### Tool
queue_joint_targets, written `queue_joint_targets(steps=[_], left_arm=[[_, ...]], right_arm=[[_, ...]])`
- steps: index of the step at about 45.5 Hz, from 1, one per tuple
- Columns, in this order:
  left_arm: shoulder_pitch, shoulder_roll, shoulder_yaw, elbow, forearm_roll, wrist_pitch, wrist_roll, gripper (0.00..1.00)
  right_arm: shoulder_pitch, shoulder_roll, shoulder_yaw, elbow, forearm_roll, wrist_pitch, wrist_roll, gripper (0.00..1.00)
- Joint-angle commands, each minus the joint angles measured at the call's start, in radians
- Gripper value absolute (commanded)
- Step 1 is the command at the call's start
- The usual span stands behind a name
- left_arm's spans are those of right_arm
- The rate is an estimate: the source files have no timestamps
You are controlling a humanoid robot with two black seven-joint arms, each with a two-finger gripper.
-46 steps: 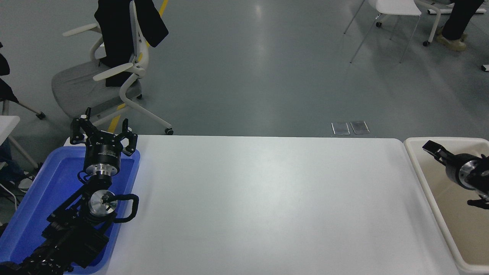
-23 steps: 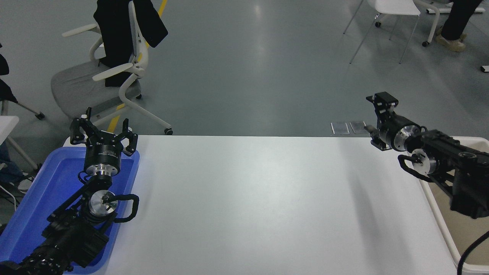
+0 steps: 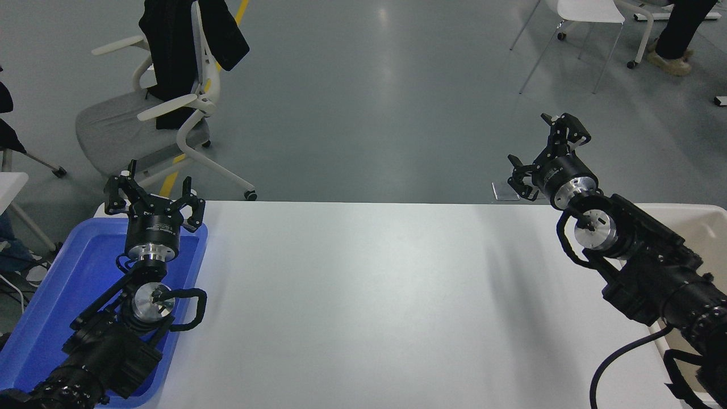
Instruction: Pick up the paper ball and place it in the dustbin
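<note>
No paper ball is seen on the white table (image 3: 369, 295) or in the spread-fingered, empty right gripper (image 3: 548, 153) raised beyond the far edge beside the dustbin (image 3: 707, 213), so a needless repeat reach is judged the risk.

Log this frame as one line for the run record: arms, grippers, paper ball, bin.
right gripper: open, empty, raised beyond table's far right edge | left gripper: open, parked over blue tray | paper ball: not visible | dustbin: right of table, partly hidden by arm

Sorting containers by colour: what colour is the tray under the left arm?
Blue; the tray shows clearly in the head view, beneath the parked left gripper.
</note>
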Motion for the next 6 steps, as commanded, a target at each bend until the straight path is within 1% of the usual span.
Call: queue_joint_targets(steps=[1, 6], left_arm=[[0.0, 0.001, 0.0, 0.0, 0.0, 0.0, 0.0, 0.99], [0.0, -0.001, 0.0, 0.001, 0.0, 0.0, 0.0, 0.99]], right_arm=[[-0.046, 0.028, 0.029, -0.015, 0.055, 0.054, 0.037, 1.0], [-0.066, 0.031, 0.029, -0.015, 0.058, 0.072, 0.04, 1.0]])
